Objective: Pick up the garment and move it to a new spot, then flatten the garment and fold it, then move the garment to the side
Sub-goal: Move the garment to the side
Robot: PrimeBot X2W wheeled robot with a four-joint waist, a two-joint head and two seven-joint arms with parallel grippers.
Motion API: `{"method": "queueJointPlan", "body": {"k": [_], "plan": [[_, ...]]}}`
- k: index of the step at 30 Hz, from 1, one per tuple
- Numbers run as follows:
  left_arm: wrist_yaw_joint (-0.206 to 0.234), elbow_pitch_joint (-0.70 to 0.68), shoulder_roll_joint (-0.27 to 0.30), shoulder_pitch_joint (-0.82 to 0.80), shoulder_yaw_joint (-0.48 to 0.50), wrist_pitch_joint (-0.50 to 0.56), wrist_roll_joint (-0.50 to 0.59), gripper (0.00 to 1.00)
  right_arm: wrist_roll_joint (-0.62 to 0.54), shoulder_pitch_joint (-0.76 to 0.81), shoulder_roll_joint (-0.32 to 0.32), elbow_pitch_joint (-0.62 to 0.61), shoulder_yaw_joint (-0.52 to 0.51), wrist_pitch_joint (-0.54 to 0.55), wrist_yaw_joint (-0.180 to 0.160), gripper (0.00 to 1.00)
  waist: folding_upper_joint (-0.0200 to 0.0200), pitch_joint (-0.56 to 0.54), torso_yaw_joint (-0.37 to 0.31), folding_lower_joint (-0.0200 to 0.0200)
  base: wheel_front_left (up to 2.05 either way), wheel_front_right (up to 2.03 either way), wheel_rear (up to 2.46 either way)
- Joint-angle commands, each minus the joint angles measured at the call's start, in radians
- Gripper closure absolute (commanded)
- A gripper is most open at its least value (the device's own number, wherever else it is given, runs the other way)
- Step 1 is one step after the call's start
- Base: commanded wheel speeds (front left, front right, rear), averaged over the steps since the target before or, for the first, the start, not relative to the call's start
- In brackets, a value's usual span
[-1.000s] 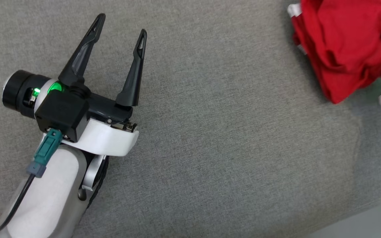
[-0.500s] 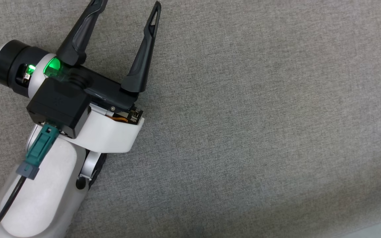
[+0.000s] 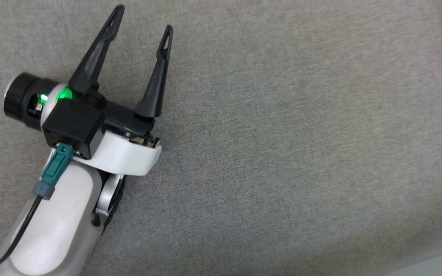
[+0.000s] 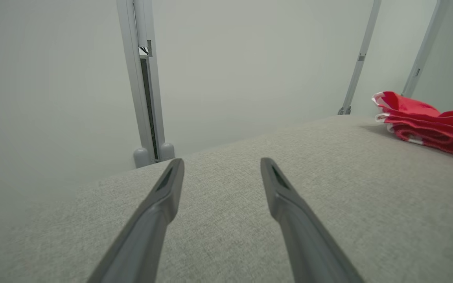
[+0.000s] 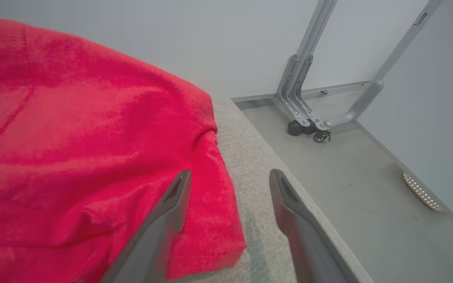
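The garment (image 5: 73, 137) is a red cloth lying folded on the grey fabric surface (image 3: 282, 134), with white trim showing at its edge in the left wrist view (image 4: 427, 125). My right gripper (image 5: 230, 173) is open at the garment's near right corner. Its left finger (image 5: 163, 220) lies over the cloth's edge and its right finger is over bare fabric. My left gripper (image 3: 144, 17) is open and empty over the surface at the left, far from the garment, with nothing between the fingers (image 4: 221, 161).
The surface's edge runs just right of the garment, dropping to a grey floor (image 5: 368, 177). A grey metal frame on castors (image 5: 309, 118) stands there by the wall. An upright grey post (image 4: 144, 78) rises behind the surface's far edge.
The head camera has shifted, so the garment at its top right a second ago is almost out of that picture. The right gripper's jaws have opened. The left gripper stays open.
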Motion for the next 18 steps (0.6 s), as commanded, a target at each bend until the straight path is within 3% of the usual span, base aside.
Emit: {"method": "queueJointPlan", "body": {"k": [1,8,14,18], "plan": [[0.012,0.009,0.006,0.020,0.011,-0.012,-0.007,0.00,0.001,0.040,-0.002,-0.029,-0.025,-0.006,-0.002,0.00,0.0000,-0.061,-0.009,-0.0001,0.00,0.00,0.00],[0.037,0.051,0.014,0.119,0.030,-0.037,-0.043,0.00,-0.077,0.282,0.074,-0.246,-0.201,-0.006,-0.002,0.00,0.0000,-0.203,-0.017,-0.0001,0.00,0.00,0.00],[0.061,0.071,0.011,0.203,0.040,-0.044,-0.073,0.00,-0.205,0.484,0.201,-0.464,-0.325,-0.006,-0.002,0.00,0.0000,-0.301,-0.001,-0.0001,0.00,0.00,0.00],[0.081,0.084,0.004,0.257,0.053,-0.056,-0.098,0.00,-0.291,0.591,0.290,-0.594,-0.353,-0.006,-0.002,0.00,0.0000,-0.355,0.032,-0.0001,0.00,0.00,0.00]]}}
